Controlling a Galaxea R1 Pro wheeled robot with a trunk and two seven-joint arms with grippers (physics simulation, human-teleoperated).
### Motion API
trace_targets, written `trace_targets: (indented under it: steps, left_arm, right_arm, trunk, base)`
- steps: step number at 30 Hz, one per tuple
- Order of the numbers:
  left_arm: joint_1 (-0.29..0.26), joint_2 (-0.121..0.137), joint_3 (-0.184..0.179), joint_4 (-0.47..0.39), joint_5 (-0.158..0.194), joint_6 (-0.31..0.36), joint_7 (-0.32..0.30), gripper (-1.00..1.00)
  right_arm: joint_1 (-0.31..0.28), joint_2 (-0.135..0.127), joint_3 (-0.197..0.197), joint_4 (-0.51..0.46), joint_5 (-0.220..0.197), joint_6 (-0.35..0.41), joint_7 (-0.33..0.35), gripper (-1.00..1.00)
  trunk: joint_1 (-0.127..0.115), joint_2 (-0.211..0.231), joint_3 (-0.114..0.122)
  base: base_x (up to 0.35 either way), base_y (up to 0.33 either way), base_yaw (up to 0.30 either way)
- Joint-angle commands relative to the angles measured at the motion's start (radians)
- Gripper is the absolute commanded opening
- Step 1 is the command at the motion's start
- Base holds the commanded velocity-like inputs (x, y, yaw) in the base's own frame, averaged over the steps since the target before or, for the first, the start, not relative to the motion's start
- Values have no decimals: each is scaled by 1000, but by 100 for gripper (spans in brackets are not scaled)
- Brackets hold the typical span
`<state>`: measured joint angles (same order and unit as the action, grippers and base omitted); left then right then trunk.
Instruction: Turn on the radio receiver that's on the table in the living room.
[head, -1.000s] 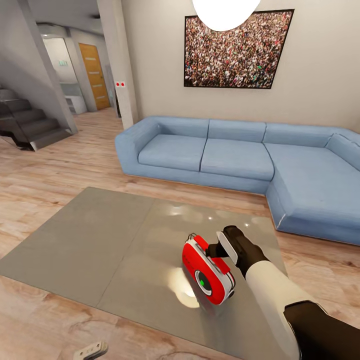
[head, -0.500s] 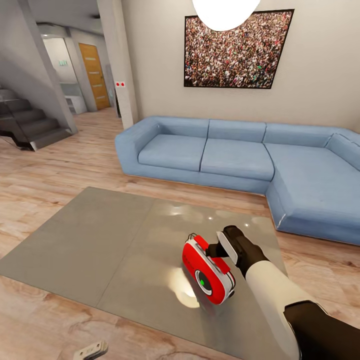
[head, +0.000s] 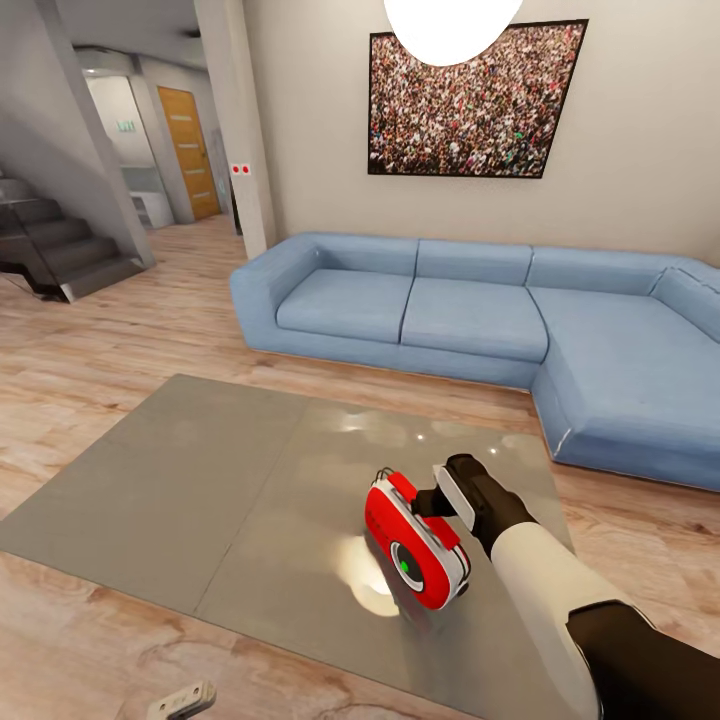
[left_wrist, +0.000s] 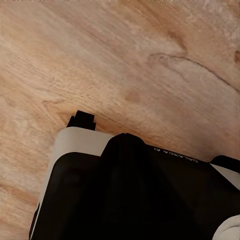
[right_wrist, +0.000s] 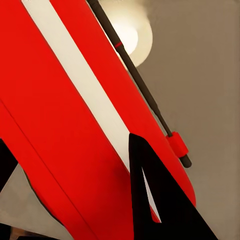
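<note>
The red radio receiver with white sides is held tilted over the glossy grey-brown table, near its right front part, and its round dial glows green. My right gripper holds the radio by its upper part, beside the thin handle. In the right wrist view the red body with its white stripe runs between my two dark fingers, which are held apart by the body, so the gripper is closed on the radio. My left gripper hangs low over the wood floor, and its fingers are too small to judge.
A blue L-shaped sofa stands behind and to the right of the table, under the crowd photo and a pendant lamp. A pillar, stairs and a hallway with an orange door lie at the left.
</note>
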<state>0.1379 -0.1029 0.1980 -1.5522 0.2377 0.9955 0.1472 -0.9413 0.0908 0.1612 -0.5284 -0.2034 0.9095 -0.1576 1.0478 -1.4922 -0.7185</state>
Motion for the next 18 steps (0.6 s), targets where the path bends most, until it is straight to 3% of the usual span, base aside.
trace_targets:
  steps: [1,18]
  left_arm:
    - [0,0,0,0,0,0,0,-100]
    - [0,0,0,0,-1,0,0,-100]
  right_arm:
    - [1,0,-5,65,1,-15,-7,-100]
    - [1,0,-5,65,1,-14,-8,-100]
  trunk:
    - [0,0,0]
    - [-15,28,12]
  base:
    - [0,0,0]
    - [0,0,0]
